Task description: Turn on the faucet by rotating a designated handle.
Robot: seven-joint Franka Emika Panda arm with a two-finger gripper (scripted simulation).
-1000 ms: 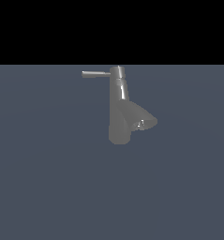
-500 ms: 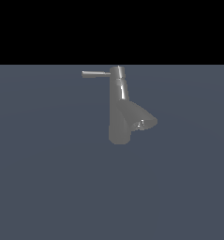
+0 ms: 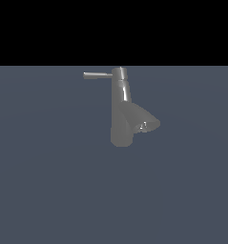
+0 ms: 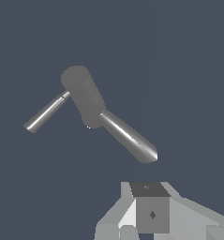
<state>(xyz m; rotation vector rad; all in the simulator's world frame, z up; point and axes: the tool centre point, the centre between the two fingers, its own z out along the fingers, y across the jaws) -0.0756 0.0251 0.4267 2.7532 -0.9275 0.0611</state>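
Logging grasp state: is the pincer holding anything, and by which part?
Nothing is held. The pincer is apart from the faucet and its handle.

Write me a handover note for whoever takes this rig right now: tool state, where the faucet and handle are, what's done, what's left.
Tool: only part of it shows in the wrist view, holding nothing; open or shut cannot be told. It is out of the exterior view.
Faucet: upright on the grey floor, cone spout low on the exterior view's right.
Handle: thin rod out of the top cap, pointing to the exterior view's left, untouched.
Done: nothing visible; tool is clear of the faucet.
Left: approach, contact the handle, rotate it.
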